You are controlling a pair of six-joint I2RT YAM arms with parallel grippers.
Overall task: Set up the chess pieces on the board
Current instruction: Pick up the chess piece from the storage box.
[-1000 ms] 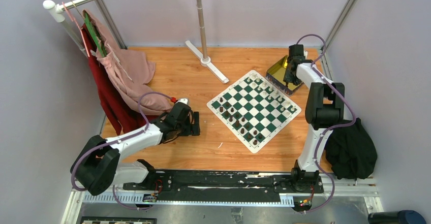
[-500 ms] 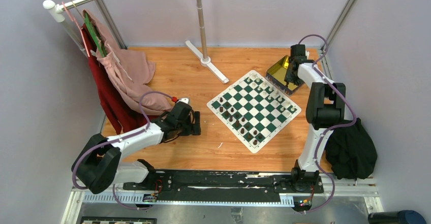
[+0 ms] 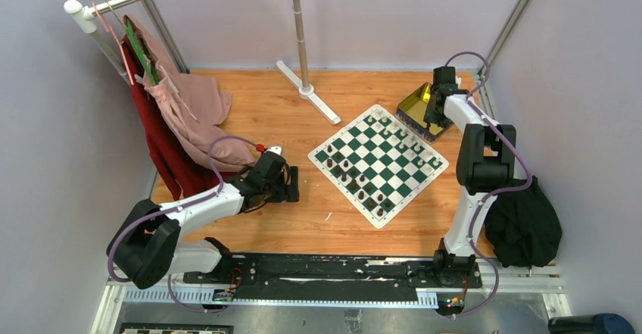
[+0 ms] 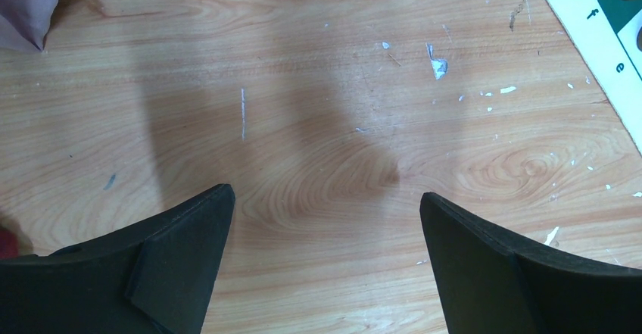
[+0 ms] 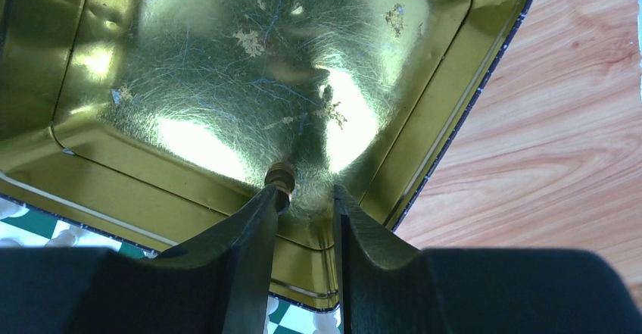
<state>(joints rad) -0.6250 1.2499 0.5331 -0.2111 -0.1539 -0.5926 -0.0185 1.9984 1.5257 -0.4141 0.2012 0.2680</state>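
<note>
Retrieval of a brown chess piece (image 5: 280, 175) from the gold tin (image 5: 189, 84) beside the board (image 3: 394, 169) is being attempted. The right end effector (image 5: 306, 191) is being held narrowly parted at it; whether it is pinching cannot be told. A sure pinch is being called for before lifting.

I see the board (image 3: 378, 165) lying flat on the worktop (image 3: 265, 99), turned cornerwise to me, its green and white checks framed by a thin white border. Dark brown chess pieces (image 3: 362, 179) stand upright along its near-left side and cream ones (image 3: 401, 138) along its far-right side (too small for me to tell which is which). One small brownish piece (image 5: 280, 175) sits in the gold tin (image 3: 415, 103) just beside the board's far-right edge.
</note>
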